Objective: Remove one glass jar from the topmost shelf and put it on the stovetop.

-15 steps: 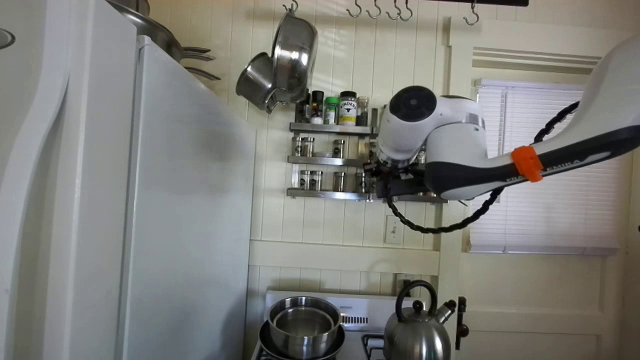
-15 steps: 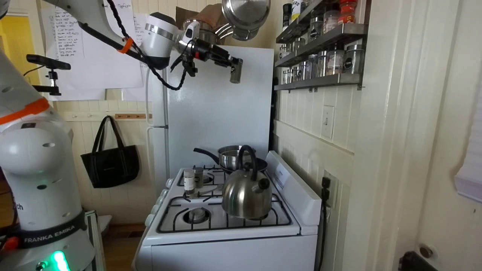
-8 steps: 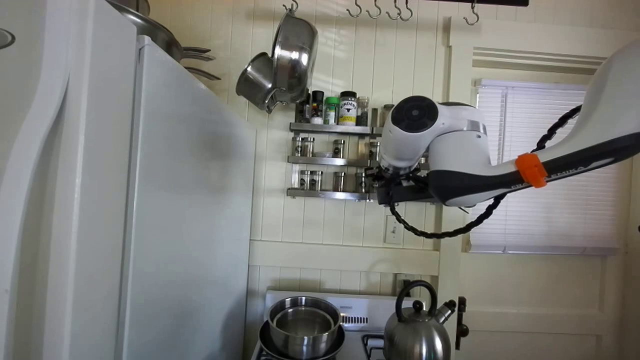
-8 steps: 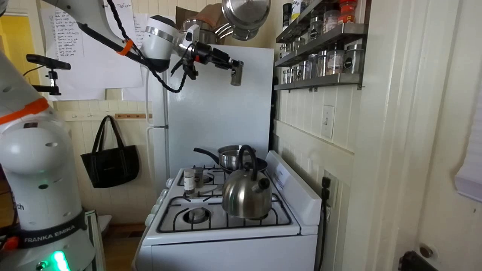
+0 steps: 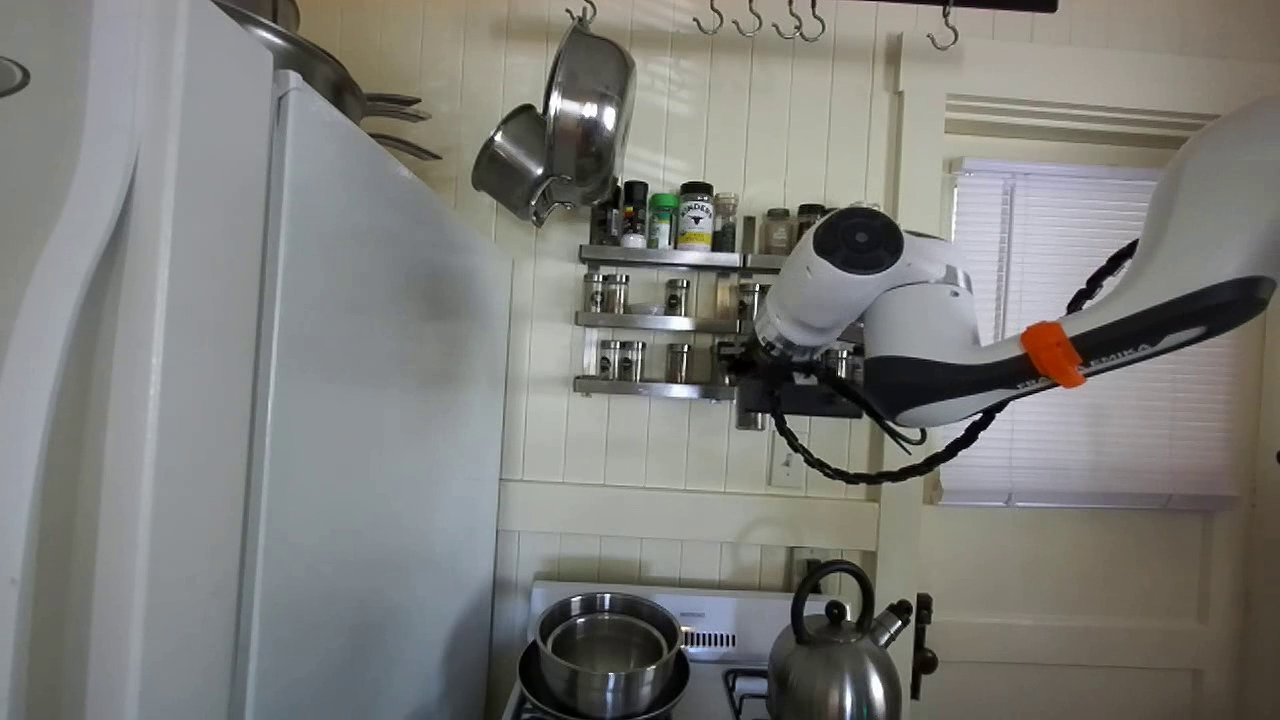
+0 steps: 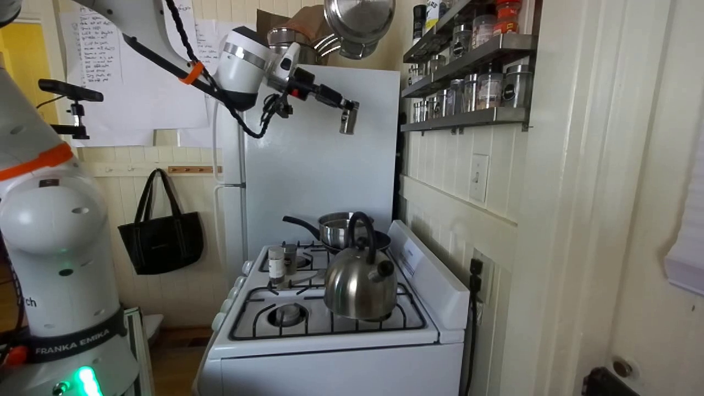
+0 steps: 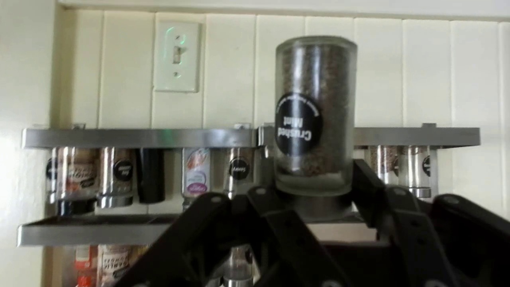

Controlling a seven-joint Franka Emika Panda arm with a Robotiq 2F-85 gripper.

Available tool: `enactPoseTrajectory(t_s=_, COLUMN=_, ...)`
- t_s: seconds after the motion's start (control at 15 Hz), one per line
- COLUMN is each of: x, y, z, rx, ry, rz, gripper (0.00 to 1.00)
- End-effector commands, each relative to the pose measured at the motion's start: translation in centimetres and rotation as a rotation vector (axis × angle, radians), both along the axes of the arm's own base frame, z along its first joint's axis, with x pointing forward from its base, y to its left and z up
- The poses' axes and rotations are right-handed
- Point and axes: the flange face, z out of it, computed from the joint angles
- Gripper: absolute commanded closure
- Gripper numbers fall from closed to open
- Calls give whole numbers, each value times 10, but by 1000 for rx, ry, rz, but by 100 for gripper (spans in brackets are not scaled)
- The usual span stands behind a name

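Observation:
My gripper [image 7: 314, 199] is shut on the lid end of a glass jar [image 7: 316, 111], labelled Crushed Mint; the wrist picture stands upside down. In an exterior view the gripper [image 6: 348, 104] holds the jar [image 6: 348, 122] in the air, lid up and slightly tilted, high above the stovetop [image 6: 330, 339] and apart from the rack. The jar's lower part [image 5: 752, 416] also shows below the arm, which hides the jaws there. The topmost shelf [image 5: 660, 258] carries several spice jars and bottles; the arm covers its right part.
A steel kettle [image 6: 360, 286] and nested pans [image 6: 333, 231] stand on the range. Two small jars [image 6: 276, 265] stand near its front knobs. Lower rack tiers [image 5: 655, 388] hold more jars. Pots [image 5: 590, 110] hang from a hook. A white fridge [image 6: 319, 159] stands beside the range.
The gripper and jar have moved lower, and the hand tilts further down. The jar now shows below the lowest tier in an exterior view. More of the topmost shelf's jars are uncovered.

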Motion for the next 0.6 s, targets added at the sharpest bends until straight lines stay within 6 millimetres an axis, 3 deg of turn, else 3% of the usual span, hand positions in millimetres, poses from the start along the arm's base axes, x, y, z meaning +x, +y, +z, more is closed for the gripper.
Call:
enactPoseTrajectory(t_s=0.0, x=3, y=-11, z=-45, rx=157, ry=26, rz=82, gripper=75)
enactPoseTrajectory(t_s=0.53, x=-24, y=-15, z=-168, rx=227, ry=256, rz=236, gripper=75)
